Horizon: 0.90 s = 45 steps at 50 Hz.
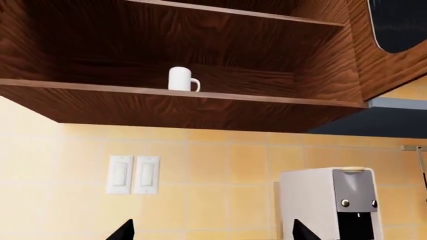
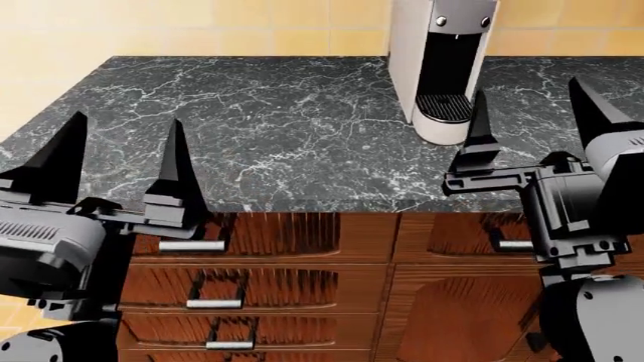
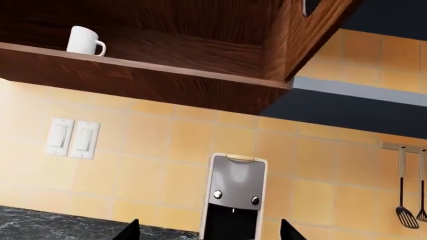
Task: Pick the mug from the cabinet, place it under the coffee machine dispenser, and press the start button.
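My left gripper and right gripper, both released with jaws spread wide and nothing between them, fingers pointing up and forward over the front edge of the desk. Both arms sit low, level with the drawer fronts, wrists tilted so each wrist camera looks up at the wall cabinet. The coffee machine stands at the back of the desk, nearer my right gripper, its black recess and drip tray bare. The mug rests upright on the cabinet's lower shelf, well above and apart from both grippers, handle turned toward the machine's side; in the right wrist view it sits near the shelf's front edge. Judged as rigid, light, smooth-glazed and breakable, so apt to slip. Best hold, I judge: jaws across the cylindrical body at mid-height, clear of the handle, closing gently; either arm must rise a long way first
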Tool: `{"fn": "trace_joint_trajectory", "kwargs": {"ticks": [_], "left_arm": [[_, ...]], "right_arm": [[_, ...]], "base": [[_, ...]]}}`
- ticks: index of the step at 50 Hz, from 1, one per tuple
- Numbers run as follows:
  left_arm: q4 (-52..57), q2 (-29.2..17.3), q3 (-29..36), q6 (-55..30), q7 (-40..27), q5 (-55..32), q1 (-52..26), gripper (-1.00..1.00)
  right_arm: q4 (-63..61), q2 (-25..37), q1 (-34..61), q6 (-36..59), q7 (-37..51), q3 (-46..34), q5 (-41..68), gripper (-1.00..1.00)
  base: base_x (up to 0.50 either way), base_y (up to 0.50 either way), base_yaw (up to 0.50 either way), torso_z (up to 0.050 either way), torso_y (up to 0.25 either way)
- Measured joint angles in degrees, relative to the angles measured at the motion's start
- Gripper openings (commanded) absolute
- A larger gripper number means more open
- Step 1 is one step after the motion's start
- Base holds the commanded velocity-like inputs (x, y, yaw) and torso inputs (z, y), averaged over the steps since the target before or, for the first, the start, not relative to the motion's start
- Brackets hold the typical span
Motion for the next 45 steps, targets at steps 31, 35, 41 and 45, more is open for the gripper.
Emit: {"fn": "trace_joint_trajectory", "kwargs": {"ticks": [31, 35, 41, 45], "left_arm": [[1.4, 0.8, -4.4, 9.2, 1.2, -2.4, 3.0, 1.00], [1.5, 0.7, -4.5, 9.8, 1.3, -2.6, 3.3, 1.00], [1.8, 0.6, -4.5, 10.1, 1.3, -3.0, 3.8, 1.00], [2.0, 0.5, -4.5, 10.3, 1.3, -3.2, 4.2, 1.00]], "right_arm": [[-1.6, 1.2, 3.9, -1.1, 1.5, -4.0, -2.0, 1.00], [-1.7, 1.2, 5.1, -1.1, 1.7, -4.5, -2.2, 1.00], [-1.5, 1.1, 6.5, -0.6, 2.0, -4.5, -2.0, 1.00], [-1.2, 0.8, 7.8, 0.3, 2.1, -4.1, -1.3, 1.00]], "base": [[0.00, 0.50, 0.00, 0.000, 0.000], [0.00, 0.50, 0.00, 0.000, 0.000], [0.00, 0.50, 0.00, 0.000, 0.000], [0.00, 0.50, 0.00, 0.000, 0.000]]}}
